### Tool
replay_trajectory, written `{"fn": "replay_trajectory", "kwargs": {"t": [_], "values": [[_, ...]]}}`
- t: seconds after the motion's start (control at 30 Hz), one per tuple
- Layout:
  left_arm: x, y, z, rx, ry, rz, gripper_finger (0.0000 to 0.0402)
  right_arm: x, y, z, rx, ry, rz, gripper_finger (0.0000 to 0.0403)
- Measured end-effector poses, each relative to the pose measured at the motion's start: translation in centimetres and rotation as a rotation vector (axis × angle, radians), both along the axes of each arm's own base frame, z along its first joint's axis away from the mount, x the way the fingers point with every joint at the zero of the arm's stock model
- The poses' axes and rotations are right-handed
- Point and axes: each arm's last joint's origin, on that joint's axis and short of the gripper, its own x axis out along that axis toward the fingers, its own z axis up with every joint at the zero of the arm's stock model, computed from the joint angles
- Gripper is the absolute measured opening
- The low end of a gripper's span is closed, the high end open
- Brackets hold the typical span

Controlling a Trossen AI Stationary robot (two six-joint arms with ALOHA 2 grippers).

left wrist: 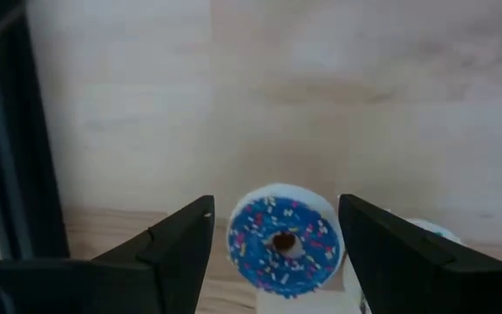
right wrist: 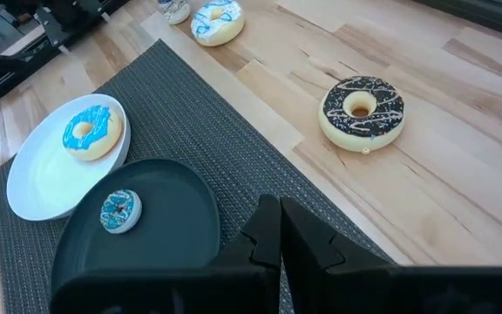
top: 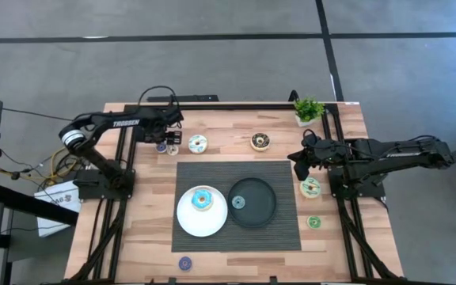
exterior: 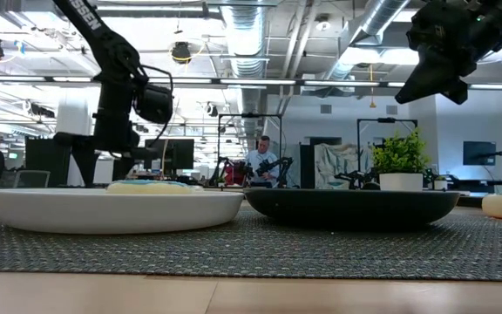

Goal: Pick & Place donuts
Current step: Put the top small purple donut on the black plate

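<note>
Step in hand: the left end effector (left wrist: 273,253) hangs over a small blue donut (left wrist: 283,242) at the tabletop's (top: 228,138) 11 o'clock, apparently lining up a pick.
Left end effector: fingers spread wide, one either side of the small blue donut, nothing held.
Target's neighbours: a white donut (top: 198,143) lies just beside it at 3 o'clock.
Doing it well: keep the ring centred between the fingers, descend straight, and close only once low enough; avoid nudging the white donut.
Likely destination: the black plate (top: 264,214), which already holds a small blue one (right wrist: 119,210).
Right end effector (right wrist: 279,228): pinched together, empty, waiting at 3 o'clock.
</note>
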Motion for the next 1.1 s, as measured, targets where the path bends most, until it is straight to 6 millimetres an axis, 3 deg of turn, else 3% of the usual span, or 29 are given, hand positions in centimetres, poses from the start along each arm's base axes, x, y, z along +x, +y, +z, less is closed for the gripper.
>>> {"fn": "replay_trajectory", "kwargs": {"t": [1.1], "values": [[-0.8,-0.9,-2.1,-0.095,0.046,0.021,0.0240,0.0,0.0,0.0,0.003,0.001,0.003,0.0001]]}}
